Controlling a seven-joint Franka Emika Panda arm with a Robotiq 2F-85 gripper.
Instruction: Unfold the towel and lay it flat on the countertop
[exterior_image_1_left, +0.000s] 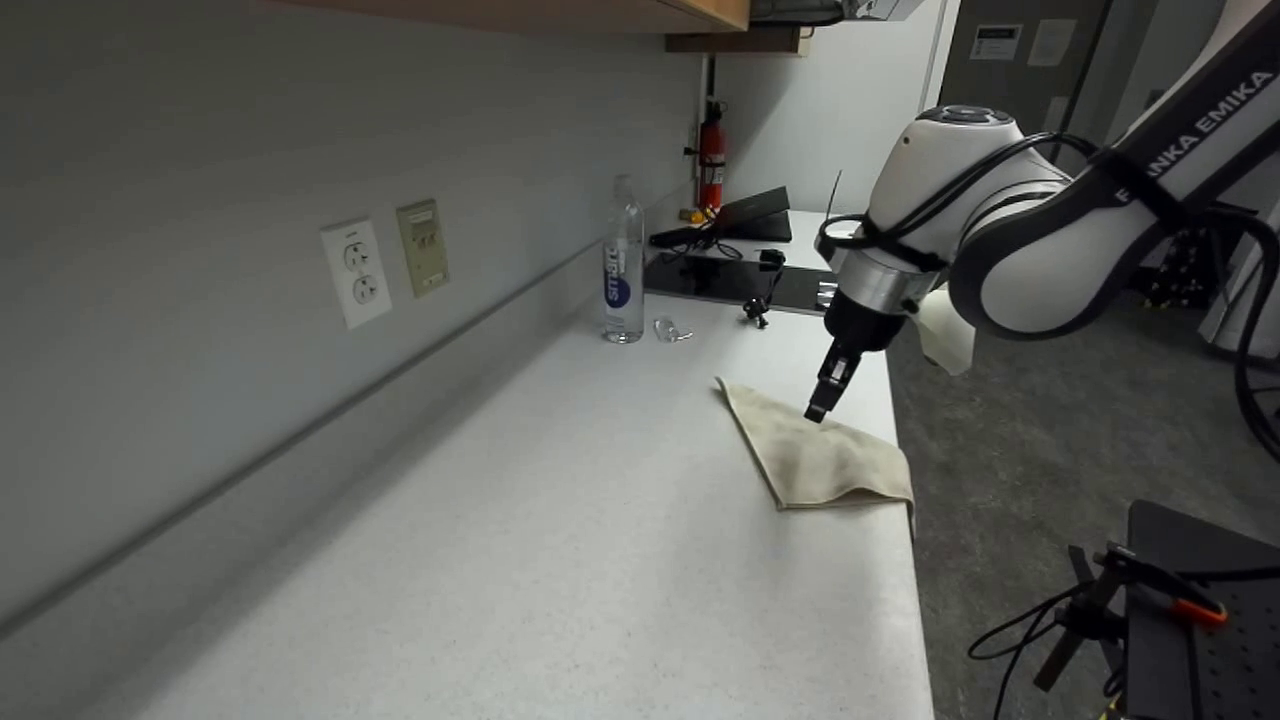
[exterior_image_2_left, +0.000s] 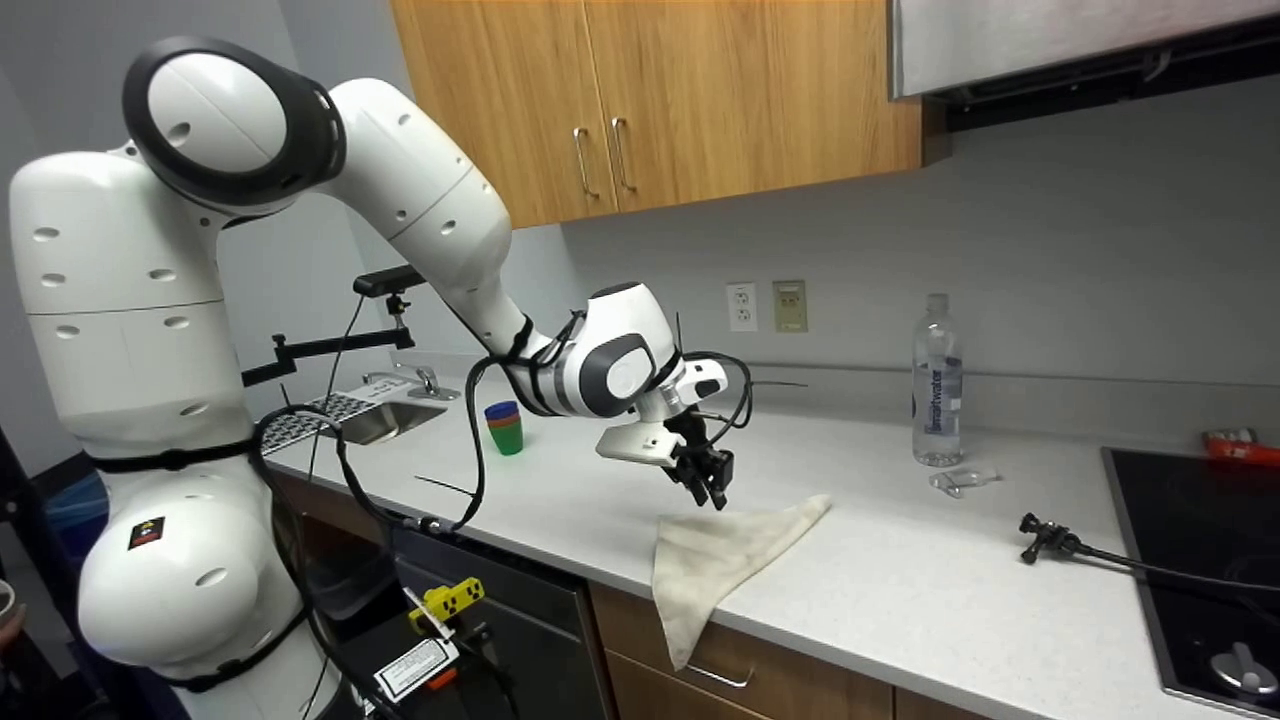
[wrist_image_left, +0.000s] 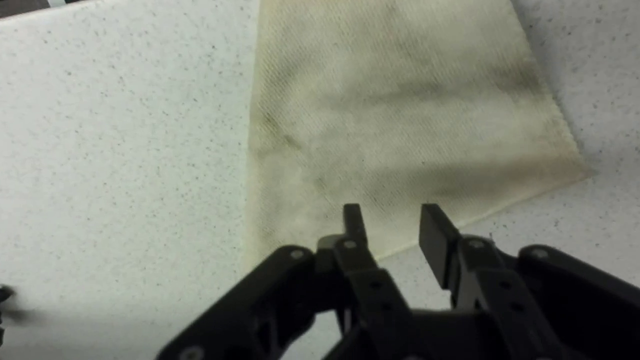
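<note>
The cream towel lies on the white countertop, seemingly folded, with a roughly triangular outline. In an exterior view the towel has one corner hanging over the counter's front edge, in front of a drawer. The wrist view shows the towel with soft creases and a pointed corner at the right. My gripper is open, with its fingers apart and nothing between them. Its fingertips overlap the towel's near edge in that view. In both exterior views the gripper points down above the towel; the exact gap is hard to tell.
A clear water bottle and a small clear object stand near the back wall. A black clamp with a cable lies beside the black cooktop. Stacked cups stand near the sink. Wooden cabinets hang above.
</note>
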